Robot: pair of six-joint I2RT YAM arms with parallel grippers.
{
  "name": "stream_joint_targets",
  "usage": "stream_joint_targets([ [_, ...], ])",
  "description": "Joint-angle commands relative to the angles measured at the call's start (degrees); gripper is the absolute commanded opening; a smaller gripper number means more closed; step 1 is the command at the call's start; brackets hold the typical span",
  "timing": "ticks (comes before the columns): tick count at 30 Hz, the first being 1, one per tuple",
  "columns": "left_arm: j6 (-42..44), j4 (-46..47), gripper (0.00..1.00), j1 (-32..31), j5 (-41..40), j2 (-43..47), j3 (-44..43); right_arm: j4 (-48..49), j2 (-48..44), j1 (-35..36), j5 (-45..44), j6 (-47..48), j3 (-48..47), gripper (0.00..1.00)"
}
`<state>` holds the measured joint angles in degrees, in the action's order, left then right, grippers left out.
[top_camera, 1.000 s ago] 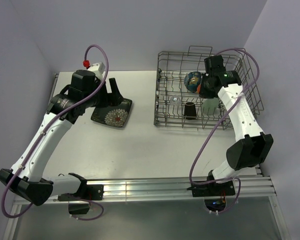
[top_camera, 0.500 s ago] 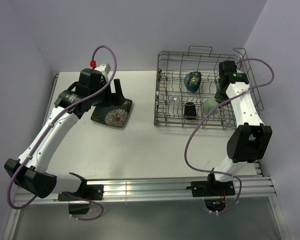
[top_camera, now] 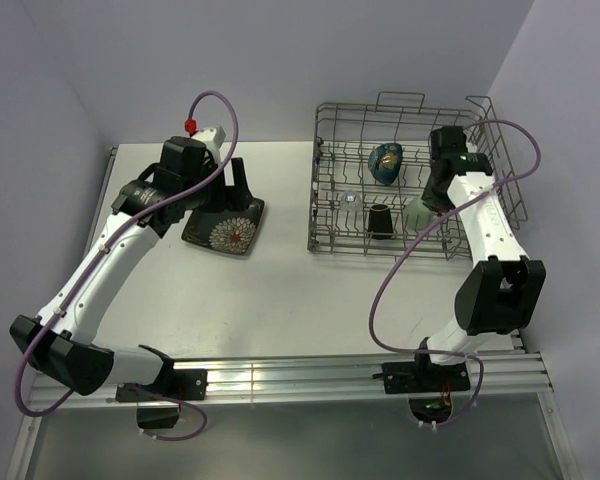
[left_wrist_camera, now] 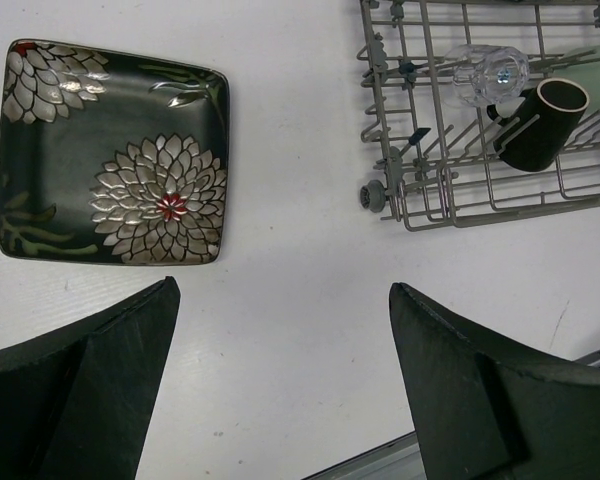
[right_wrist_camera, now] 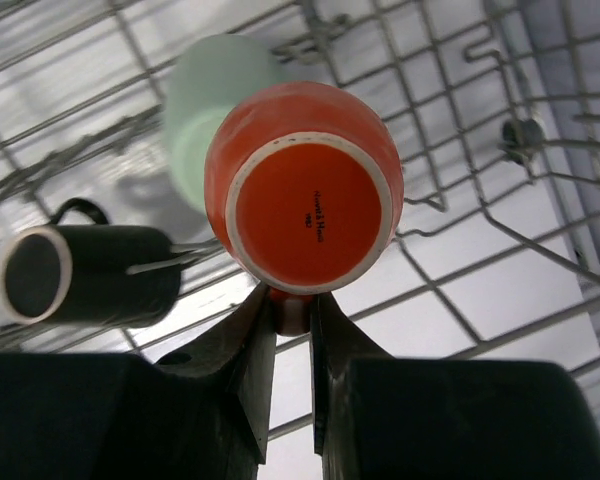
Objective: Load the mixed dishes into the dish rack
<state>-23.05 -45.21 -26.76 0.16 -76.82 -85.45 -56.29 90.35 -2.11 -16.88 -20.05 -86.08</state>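
Right fingers (right_wrist_camera: 248, 345) grasp the small orange mug (right_wrist_camera: 305, 190) over the dish rack (top_camera: 332, 170).
The mug is clamped by its handle, with the pale green cup (right_wrist_camera: 215, 110) at its 11 o'clock and the dark brown mug (right_wrist_camera: 90, 275) at 9. Left fingers (left_wrist_camera: 110, 370) are released and wide above the tabletop (top_camera: 280, 290), with the square plate (left_wrist_camera: 110, 150) at their 11 o'clock.
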Motion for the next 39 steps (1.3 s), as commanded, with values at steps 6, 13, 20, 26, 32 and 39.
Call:
stream_joint_targets([
  [6,2.0,1.3,0.92,-0.6,0.2,0.6,0.3,4.4,4.8,7.6,2.5,0.9,-7.5,0.0],
  [13,1.9,0.1,0.92,-0.7,-1.9,0.7,-0.2,5.5,10.5,8.1,3.8,1.6,-11.6,0.0],
  [20,1.8,-0.6,0.92,-0.7,-1.8,0.4,-0.5,7.1,14.3,8.3,6.0,1.2,-12.5,0.0],
  [26,1.4,-1.1,0.92,-0.6,-1.9,0.3,0.1,6.9,15.0,8.4,5.5,0.8,-11.3,0.0],
  [32,1.3,-0.8,0.92,-0.2,-1.7,0.0,0.7,7.5,14.1,8.4,5.5,0.4,-8.0,0.0],
  [39,0.9,-0.1,0.92,0.0,-1.7,-0.8,1.2,8.6,12.0,9.0,5.0,-0.3,-3.3,0.0],
])
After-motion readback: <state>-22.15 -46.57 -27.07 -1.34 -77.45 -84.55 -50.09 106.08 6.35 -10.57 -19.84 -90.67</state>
